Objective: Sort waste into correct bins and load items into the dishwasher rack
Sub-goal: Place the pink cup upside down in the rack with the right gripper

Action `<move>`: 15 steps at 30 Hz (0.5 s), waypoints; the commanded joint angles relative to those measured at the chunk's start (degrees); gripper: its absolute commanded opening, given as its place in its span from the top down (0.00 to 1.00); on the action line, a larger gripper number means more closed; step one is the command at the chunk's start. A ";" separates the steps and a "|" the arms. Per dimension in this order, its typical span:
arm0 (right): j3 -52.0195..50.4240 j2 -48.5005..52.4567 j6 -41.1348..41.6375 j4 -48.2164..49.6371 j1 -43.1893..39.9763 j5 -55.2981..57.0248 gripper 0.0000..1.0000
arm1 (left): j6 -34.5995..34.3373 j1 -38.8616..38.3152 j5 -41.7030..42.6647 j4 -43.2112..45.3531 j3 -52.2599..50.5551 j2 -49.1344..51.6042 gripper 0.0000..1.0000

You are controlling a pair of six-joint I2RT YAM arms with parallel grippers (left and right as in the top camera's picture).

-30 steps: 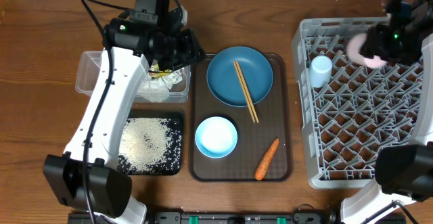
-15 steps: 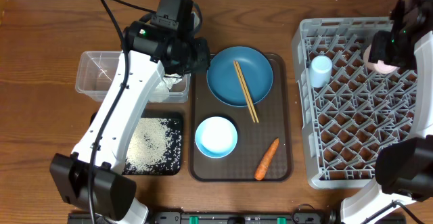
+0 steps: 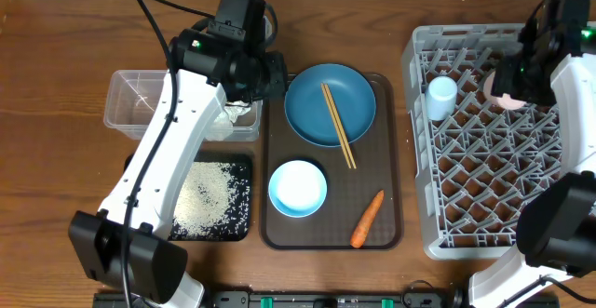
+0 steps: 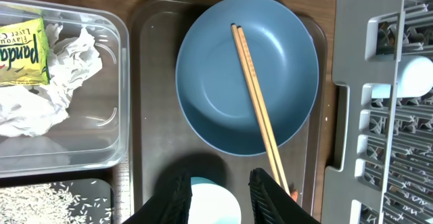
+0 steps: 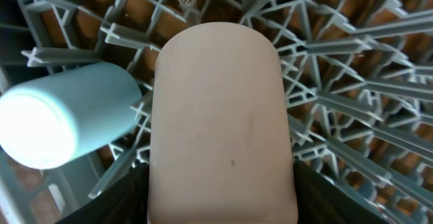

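The orange carrot (image 3: 367, 220) lies on the brown tray, front right. A large blue plate (image 3: 317, 113) carries the wooden chopsticks (image 3: 338, 125), and the white-and-blue bowl (image 3: 298, 188) sits in front of it. My left gripper (image 3: 272, 75) hangs open and empty at the plate's left edge; in the left wrist view its gap (image 4: 220, 190) frames the bowl (image 4: 215, 207). My right gripper (image 3: 518, 73) is shut on the pale pink cup (image 5: 220, 116) over the grey dishwasher rack (image 3: 417, 159). The light blue cup (image 3: 440, 97) stands in the rack beside it.
The clear tub (image 3: 140, 103) with crumpled wrappers sits at the left. In front of it is the black tray (image 3: 240, 217) scattered with rice. The brown serving tray (image 3: 389, 159) fills the middle. Bare wood table shows between tray and rack.
My left gripper has stayed at the plate's left edge. The right gripper has shifted slightly over the rack with the pink cup.
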 commanded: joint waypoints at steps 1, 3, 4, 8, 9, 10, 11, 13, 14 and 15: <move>-2.62 -0.39 0.92 2.23 0.37 -1.03 0.70 | 0.52 0.09 -0.74 -0.17 -0.11 -0.20 0.68; -4.00 -0.39 0.92 3.45 0.37 -1.03 0.65 | 0.52 0.09 -0.74 -0.17 -0.11 -0.20 0.67; -4.37 -0.39 0.92 3.69 0.37 -1.03 0.60 | 0.52 0.09 -0.74 -0.15 -0.11 -0.20 0.67; -4.37 -0.39 0.92 3.58 0.37 -1.03 0.40 | 0.52 0.09 -1.88 -0.15 -0.11 -0.20 0.67; -4.37 -0.39 0.92 3.54 0.35 -1.03 0.32 | 0.50 0.09 -2.21 -0.17 -0.11 -0.20 0.67; -4.37 -0.39 0.92 3.50 0.35 -1.03 0.27 | 0.50 0.09 -2.21 -0.17 -0.11 -0.20 0.66; -4.37 -0.39 0.92 3.39 0.37 -1.05 0.21 | 0.52 0.09 -2.21 -0.17 -0.11 -0.20 0.62; -4.37 -0.39 0.92 3.41 0.35 -1.03 0.13 | 0.52 0.09 -2.21 -0.17 -0.11 -0.20 0.62; -4.37 -0.39 0.87 3.56 0.31 -1.03 0.10 | 0.50 0.09 -2.21 -0.17 -0.11 -0.20 0.61; -4.37 -0.39 0.63 3.85 0.28 -1.01 0.10 | 0.50 0.09 -2.21 -0.15 -0.11 -0.20 0.61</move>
